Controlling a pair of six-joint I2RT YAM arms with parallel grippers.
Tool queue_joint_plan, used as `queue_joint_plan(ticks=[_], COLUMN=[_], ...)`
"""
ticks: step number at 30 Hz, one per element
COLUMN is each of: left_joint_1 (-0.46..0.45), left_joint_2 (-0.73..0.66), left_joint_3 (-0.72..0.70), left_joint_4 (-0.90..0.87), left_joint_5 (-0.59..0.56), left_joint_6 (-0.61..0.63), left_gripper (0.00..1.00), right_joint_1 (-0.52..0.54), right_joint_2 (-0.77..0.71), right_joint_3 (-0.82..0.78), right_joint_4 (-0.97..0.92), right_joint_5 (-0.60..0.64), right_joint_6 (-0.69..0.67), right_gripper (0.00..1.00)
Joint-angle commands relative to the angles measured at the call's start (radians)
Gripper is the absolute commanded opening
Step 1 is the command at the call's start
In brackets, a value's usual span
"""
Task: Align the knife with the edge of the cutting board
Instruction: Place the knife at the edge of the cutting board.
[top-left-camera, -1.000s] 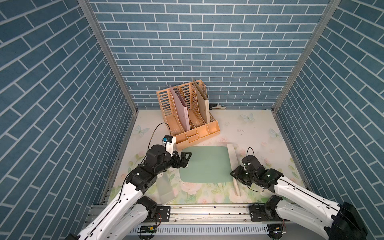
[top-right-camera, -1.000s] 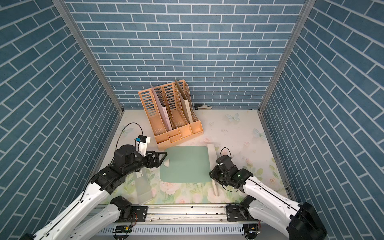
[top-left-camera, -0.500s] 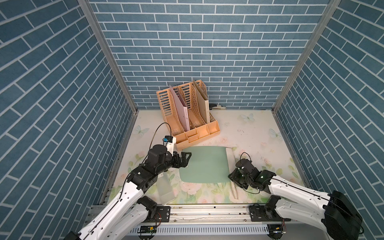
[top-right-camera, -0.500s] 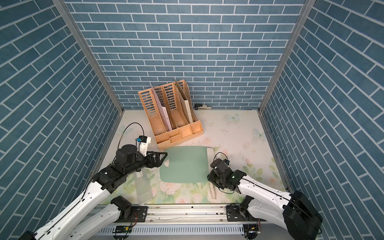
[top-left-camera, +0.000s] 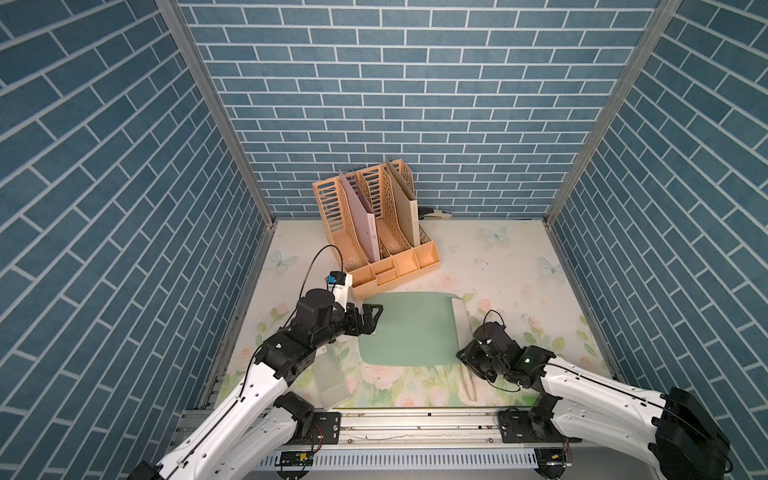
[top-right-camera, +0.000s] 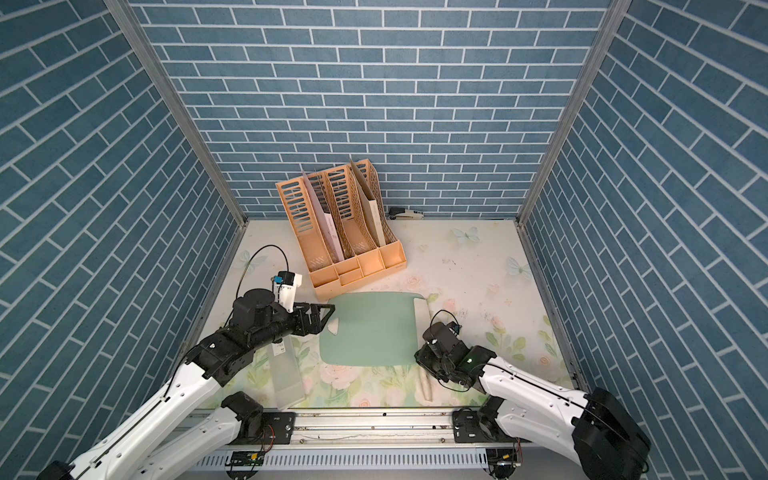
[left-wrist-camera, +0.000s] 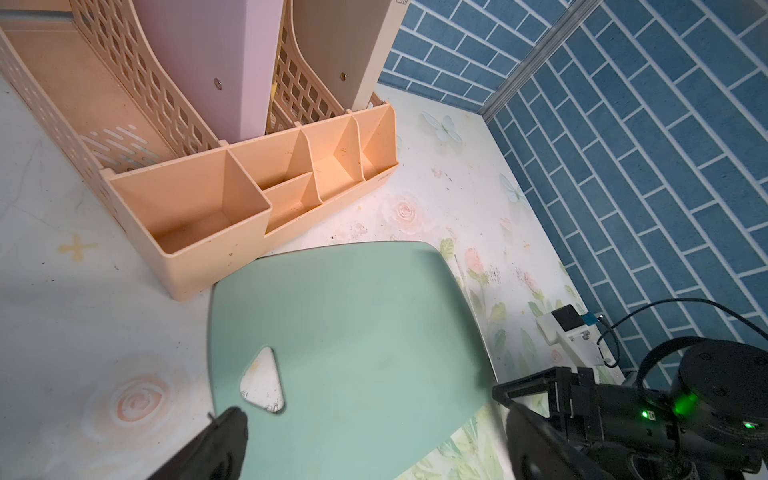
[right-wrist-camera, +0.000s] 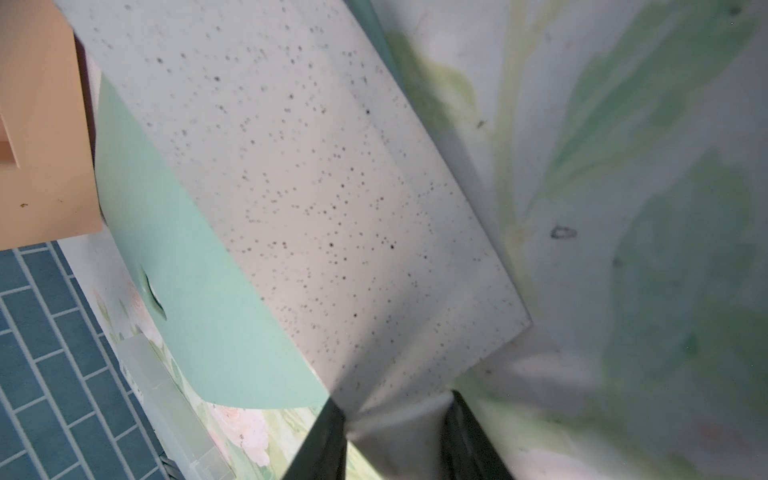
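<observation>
- Overhead, in both top views, the left arm reaches forward from the rail, well above the table, with its elbow bent. The left gripper hovers at the holed edge of the board, jaws wide apart with nothing between them.
- Likewise in both top views, the right arm lies low across the table, forearm nearly flat. The right gripper is down on the knife where blade meets handle.
- The blade lies along the board's edge on the right arm's side, and the handle sticks out past the near edge toward the rail. A rack stands just behind the board. A box lies under the left forearm.
- From the left wrist, two dark fingers frame the board, spread far apart. One tip is beside the triangular hole. The right arm's wrist shows at the board's far edge.
- From the right wrist, both fingers clamp the knife at the heel of its speckled blade. The blade rests flat over the board, with a thin green strip showing past its outer side.
</observation>
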Motion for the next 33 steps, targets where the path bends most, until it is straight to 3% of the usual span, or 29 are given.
queue_joint_plan(ticks=[1, 8, 15, 21, 33], left_joint_1=[-0.007, -0.008, -0.008, -0.007, -0.007], left_joint_2=[-0.002, -0.001, 0.016, 0.03, 0.082], left_joint_3=[-0.015, -0.003, 0.001, 0.002, 0.012], left_joint_4=[-0.003, -0.018, -0.026, -0.03, -0.047], left_joint_5=[-0.012, -0.024, -0.028, -0.035, -0.062], left_joint_6=[0.0, 0.008, 0.009, 0.01, 0.007], left_gripper=[1.0, 1.0, 0.99, 1.0, 1.0], right_joint_1=[0.01, 0.026, 0.036, 0.043, 0.056], right_joint_2=[0.017, 0.078, 0.082, 0.064, 0.062], right_joint_3=[-0.036, -0.039, -0.033, -0.052, -0.034], right_joint_4=[0.029, 0.085, 0.064, 0.054, 0.0], right_joint_5=[0.024, 0.016, 0.036, 0.054, 0.118], right_joint_6=[0.025, 0.039, 0.025, 0.02, -0.022], right_gripper=[0.0, 0.01, 0.23, 0.29, 0.32])
